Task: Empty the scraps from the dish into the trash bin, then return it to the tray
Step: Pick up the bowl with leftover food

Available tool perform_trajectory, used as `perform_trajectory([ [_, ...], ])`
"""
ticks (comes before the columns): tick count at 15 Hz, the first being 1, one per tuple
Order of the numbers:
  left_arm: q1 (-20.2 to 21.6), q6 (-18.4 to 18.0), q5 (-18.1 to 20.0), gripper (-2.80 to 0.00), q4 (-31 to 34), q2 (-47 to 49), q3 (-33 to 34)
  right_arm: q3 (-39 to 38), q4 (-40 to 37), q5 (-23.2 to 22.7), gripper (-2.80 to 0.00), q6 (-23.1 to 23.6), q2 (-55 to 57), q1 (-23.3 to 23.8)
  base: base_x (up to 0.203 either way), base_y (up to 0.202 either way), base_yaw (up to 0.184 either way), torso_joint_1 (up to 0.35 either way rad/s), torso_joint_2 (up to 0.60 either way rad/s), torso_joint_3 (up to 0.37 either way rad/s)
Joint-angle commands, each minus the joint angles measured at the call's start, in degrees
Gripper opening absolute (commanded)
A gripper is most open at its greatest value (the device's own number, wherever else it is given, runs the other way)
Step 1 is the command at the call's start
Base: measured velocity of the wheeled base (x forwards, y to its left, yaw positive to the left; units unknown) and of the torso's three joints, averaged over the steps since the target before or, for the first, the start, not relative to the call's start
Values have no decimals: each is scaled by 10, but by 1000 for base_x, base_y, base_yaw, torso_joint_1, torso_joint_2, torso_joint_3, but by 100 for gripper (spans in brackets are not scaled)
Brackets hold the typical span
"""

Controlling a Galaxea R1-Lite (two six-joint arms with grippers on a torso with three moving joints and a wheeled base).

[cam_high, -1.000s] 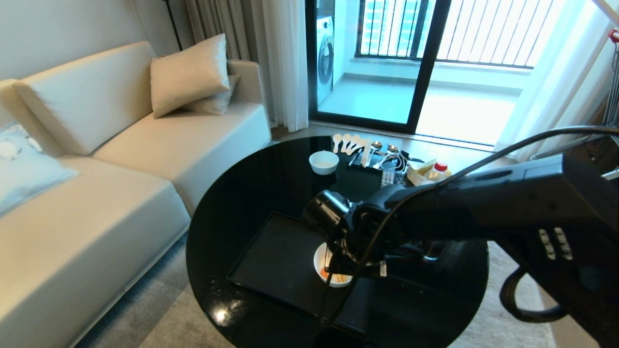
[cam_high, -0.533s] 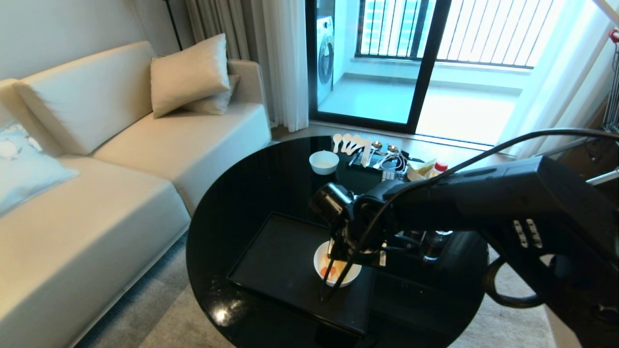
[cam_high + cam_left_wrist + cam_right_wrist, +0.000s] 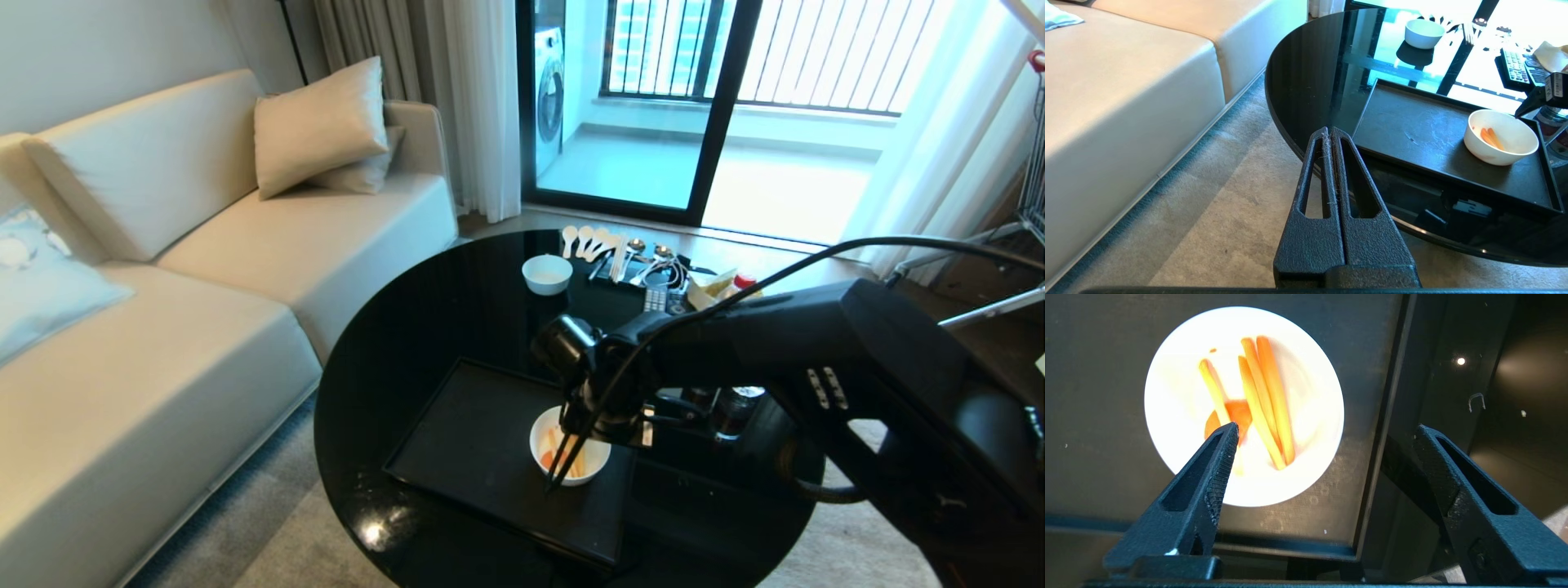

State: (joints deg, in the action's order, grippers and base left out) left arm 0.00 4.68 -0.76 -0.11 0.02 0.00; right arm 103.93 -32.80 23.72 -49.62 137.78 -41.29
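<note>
My left claw (image 3: 1329,132) hangs low beside the round black table (image 3: 392,343), off its near edge and over the carpet (image 3: 1229,212). Its two fingers are pressed together with nothing between them. Past its tip and off to one side sits the tray (image 3: 1412,134), and the dish (image 3: 1502,136) is farther along on that tray.

My right claw (image 3: 1327,430) hangs over the tray's corner nearest my right side, and it points down. Its fingers are spread wide and hold nothing. The dish (image 3: 1180,396) sits right under it, flat on the tray (image 3: 1094,375), close to the tray's raised rim. One finger (image 3: 1218,457) hangs over the inside of the dish. The other finger is out past the tray's rim, above the dark table. I cannot tell if the fingers touch the dish.

The scraps (image 3: 1261,400) are in the dish, under my right claw. They are long orange and yellow strips that lie side by side, with a round orange slice next to them.

Far beyond my right claw, on the other side of the table, sits a smaller white bowl (image 3: 547,273). Just right of it lie some spoons (image 3: 592,242) in a row. I cannot see the trash bin.
</note>
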Motion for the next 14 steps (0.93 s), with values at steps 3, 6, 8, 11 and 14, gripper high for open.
perform_trajectory([
  [3, 0, 1, 0, -280, -1, 0, 0, 15, -2, 2, 0, 12, 31, 7, 0, 0, 0, 0, 0, 0],
  [6, 0, 1, 0, -280, -1, 0, 0, 15, -4, 2, 0, 20, 37, 22, 0, 0, 0, 0, 0, 0],
  [8, 0, 1, 0, -280, -1, 0, 0, 15, -3, 2, 0, 22, 40, 28, 0, 0, 0, 0, 0, 0],
  [11, 0, 1, -1, -280, -1, 0, 0, 15, -2, 2, 0, 22, 50, 30, 0, 0, 0, 0, 0, 0],
  [14, 0, 1, 0, -280, -1, 0, 0, 15, -2, 1, 0, 22, 56, 28, 0, 0, 0, 0, 0, 0],
])
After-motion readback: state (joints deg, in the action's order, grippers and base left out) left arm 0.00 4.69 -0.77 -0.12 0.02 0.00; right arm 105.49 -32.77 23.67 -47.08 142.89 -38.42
